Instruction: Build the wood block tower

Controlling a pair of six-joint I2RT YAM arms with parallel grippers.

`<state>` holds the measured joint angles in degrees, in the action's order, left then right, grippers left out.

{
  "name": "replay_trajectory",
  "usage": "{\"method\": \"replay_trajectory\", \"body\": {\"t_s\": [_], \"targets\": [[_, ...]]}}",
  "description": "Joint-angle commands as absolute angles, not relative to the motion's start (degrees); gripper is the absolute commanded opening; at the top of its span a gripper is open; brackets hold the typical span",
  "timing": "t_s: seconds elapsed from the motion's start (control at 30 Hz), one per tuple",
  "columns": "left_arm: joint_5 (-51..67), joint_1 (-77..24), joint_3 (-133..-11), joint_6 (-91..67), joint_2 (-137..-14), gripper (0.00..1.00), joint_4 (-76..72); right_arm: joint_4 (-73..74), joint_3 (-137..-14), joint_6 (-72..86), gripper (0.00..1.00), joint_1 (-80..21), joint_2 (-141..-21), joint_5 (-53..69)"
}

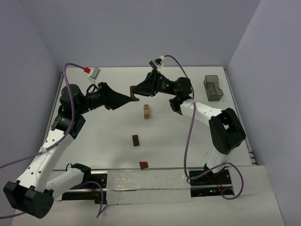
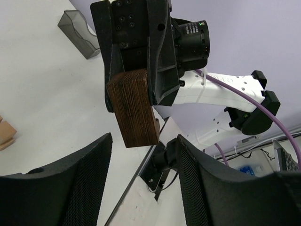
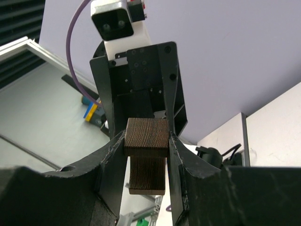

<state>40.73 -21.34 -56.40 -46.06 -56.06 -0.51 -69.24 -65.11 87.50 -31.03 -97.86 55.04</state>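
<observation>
Top external view: wood block tower (image 1: 146, 111) stands upright on the counter (image 1: 108, 141) near its middle, light tan. It is just below the spot where the two arms meet. Left fingers (image 1: 123, 99) point right and right fingers (image 1: 139, 89) point left, tip to tip above the counter. A dark brown block (image 1: 135, 98) sits at the right fingers' tip, off the counter. Two loose pieces lie nearer the arm bases, well apart from the tower: a second dark brown block (image 1: 136, 140) and a reddish-brown block (image 1: 143, 164). Grey bin (image 1: 213, 88) stands at the far right.

Left wrist view: right fingers are clamped on the upper part of the dark brown block, with its free end hanging toward the camera. Left fingers are apart. The block's free end lies between their tips, with a gap on each side and no contact. Tan tower blocks show at the left edge, the bin at upper left.

Right wrist view: right fingers grip the block on both flanks, its grained end face toward the camera. The left arm's wrist faces from behind. Whether the left fingers make contact cannot be told here.
</observation>
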Motion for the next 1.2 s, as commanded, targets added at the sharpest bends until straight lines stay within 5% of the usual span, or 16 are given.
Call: {"method": "replay_trajectory", "body": {"t_s": [0.0, 0.6, 1.17], "targets": [[40.29, -21.71, -59.09, -47.79, -56.64, 0.61, -2.23, -69.71, -64.45, 86.81, 0.0, -31.29, -96.15, 51.24], [40.85, -21.71, -59.34, -52.67, -59.24, 0.59, -6.26, -70.66, -64.34, 88.68, 0.0, -31.55, -96.26, 50.03], [40.48, -22.01, -61.15, -52.31, -61.28, 0.46, -6.47, -69.85, -64.28, 88.08, 0.0, -31.99, -96.68, 50.1]]}}
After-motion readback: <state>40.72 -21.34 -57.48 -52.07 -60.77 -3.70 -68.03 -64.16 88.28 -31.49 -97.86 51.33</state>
